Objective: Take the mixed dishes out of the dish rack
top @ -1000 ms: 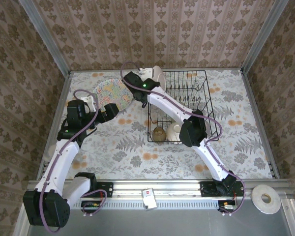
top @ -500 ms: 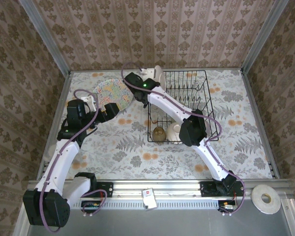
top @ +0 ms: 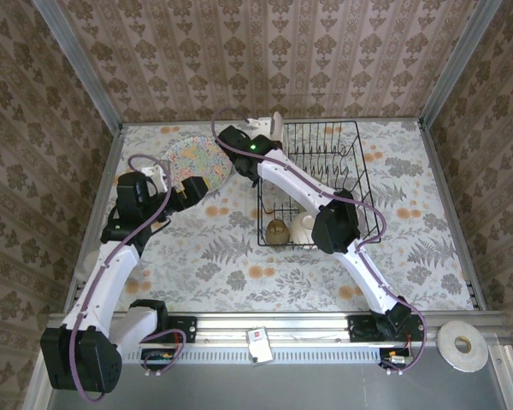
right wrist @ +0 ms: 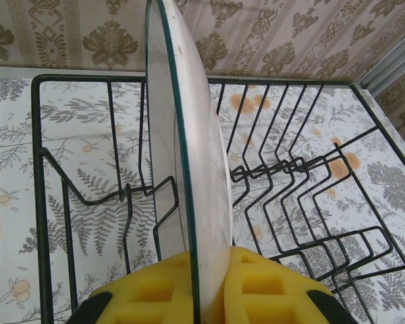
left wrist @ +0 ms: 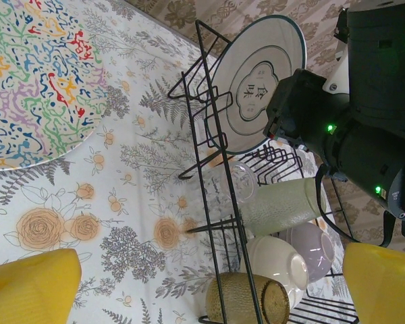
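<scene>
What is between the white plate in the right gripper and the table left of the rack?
The dish rack's end wires stand between the white plate and that stretch of table. Nothing visible above the plate, so lifting first looks clear.

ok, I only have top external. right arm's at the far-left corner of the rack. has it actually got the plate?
Observer: Yes. In the right wrist view both yellow right fingers press on the rim of the upright white plate at the end of the dish rack.
Operator: left arm holding anything?
Observer: No. The left fingers are wide apart with nothing between them.
Operator: the glass, upright?
Observer: The pale green glass stands on end in the rack.
</scene>
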Available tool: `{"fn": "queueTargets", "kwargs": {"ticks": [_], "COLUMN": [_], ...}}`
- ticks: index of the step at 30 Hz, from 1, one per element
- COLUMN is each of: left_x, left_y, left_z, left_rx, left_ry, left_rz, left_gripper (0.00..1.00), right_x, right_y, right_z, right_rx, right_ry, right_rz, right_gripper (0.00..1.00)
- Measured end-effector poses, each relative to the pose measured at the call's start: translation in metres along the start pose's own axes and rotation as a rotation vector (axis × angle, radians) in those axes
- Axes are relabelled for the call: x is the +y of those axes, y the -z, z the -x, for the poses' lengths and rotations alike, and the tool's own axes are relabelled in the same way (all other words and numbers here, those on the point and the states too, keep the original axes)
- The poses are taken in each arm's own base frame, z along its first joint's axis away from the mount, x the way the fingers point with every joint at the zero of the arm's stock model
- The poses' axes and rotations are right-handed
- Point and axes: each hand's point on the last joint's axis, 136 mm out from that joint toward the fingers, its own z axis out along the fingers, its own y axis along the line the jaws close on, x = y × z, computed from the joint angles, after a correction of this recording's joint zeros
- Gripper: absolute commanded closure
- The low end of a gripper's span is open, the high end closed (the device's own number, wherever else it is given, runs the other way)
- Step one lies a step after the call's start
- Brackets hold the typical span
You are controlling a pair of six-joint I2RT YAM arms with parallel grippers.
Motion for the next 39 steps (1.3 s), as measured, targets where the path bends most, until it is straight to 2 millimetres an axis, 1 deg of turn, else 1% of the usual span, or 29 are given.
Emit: {"fn": "queueTargets", "kwargs": {"ticks": [15, 24, 32, 39], "left_x": [0.004, 0.005, 0.008, 0.011], "left_y": [-0.003, -0.004, -0.007, -0.010], "left_z": [-0.002, -0.003, -0.004, -0.005], "left_rx": [0.012, 0.014, 0.022, 0.030], "left_ry": [0.009, 0.010, 0.017, 0.024], "left_rz": [0.008, 0.010, 0.016, 0.022], "left_gripper": [0.00, 0.00, 0.00, 0.00], "right_x": [-0.008, -0.015, -0.031, -0.040], "right_y": [0.002, 0.010, 0.019, 0.026], "right_z": [0.004, 0.008, 0.024, 0.031], "right_rx": [-0.027, -0.036, -0.069, -0.075], "right_ry": [0.005, 0.022, 0.019, 0.016], "right_rz": [-0.043, -0.053, -0.076, -0.079], "right_gripper": [1.00, 1.00, 1.00, 1.00]}}
